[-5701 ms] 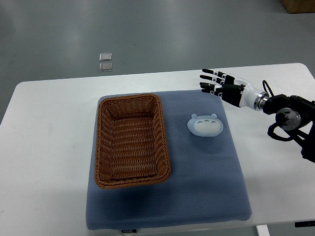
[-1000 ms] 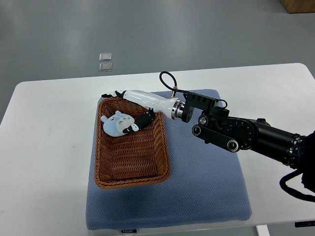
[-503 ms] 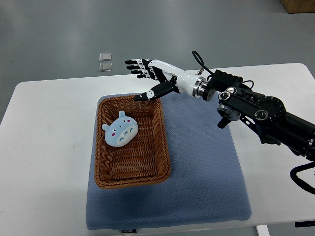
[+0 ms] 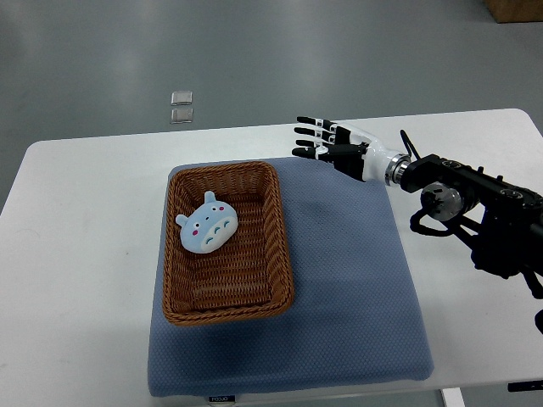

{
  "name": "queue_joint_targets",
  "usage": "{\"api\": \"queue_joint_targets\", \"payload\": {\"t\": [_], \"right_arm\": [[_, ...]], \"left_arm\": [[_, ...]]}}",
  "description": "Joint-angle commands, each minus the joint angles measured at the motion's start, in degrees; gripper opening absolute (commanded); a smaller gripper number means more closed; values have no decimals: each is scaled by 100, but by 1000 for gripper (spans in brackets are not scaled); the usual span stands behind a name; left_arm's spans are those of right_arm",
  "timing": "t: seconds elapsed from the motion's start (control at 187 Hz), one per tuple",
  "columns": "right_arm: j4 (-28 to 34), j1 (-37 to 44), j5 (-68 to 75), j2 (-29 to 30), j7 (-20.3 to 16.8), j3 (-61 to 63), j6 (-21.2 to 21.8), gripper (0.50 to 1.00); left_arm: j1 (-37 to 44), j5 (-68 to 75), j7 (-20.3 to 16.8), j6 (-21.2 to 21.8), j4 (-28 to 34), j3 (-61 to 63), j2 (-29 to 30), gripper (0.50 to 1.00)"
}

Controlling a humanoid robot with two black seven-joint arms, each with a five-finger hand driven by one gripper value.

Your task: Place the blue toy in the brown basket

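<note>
- The pale blue, rounded plush toy (image 4: 209, 233) with small ears lay inside the brown woven wicker basket (image 4: 282, 246), in the half of the basket farther from the robot, resting on the basket floor near its left wall.
- The basket stood on a blue-grey padded mat (image 4: 356, 297), which covered the middle of the white worktop (image 4: 76, 254).
- Judged from this layout, the placement was complete; nothing of the task appeared to remain except bringing the arm to rest.
- The right hand (image 4: 329, 146) was outside the basket, beyond its far right corner, over the far edge of the mat.
- Its black-and-white fingers (image 4: 307, 131) were spread apart and extended, holding nothing and touching neither basket nor toy.
- The right forearm ran away from the basket toward the right edge of the view, roughly level above the worktop.
- The left hand was not visible.
</note>
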Motion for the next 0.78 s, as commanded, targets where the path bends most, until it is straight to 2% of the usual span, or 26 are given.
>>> {"api": "queue_joint_targets", "payload": {"t": [0.0, 0.123, 0.342, 0.775], "right_arm": [[-16, -3, 646, -104, -204, -2, 145, 907], [-24, -21, 1226, -157, -204, -2, 233, 911], [-139, -65, 1191, -157, -152, -2, 154, 911], [-165, -249, 1121, -306, -152, -20, 286, 913]], "left_arm": [[0, 0, 0, 0, 0, 0, 0, 1000], [0, 0, 0, 0, 0, 0, 0, 1000], [0, 0, 0, 0, 0, 0, 0, 1000], [0, 0, 0, 0, 0, 0, 0, 1000]]}}
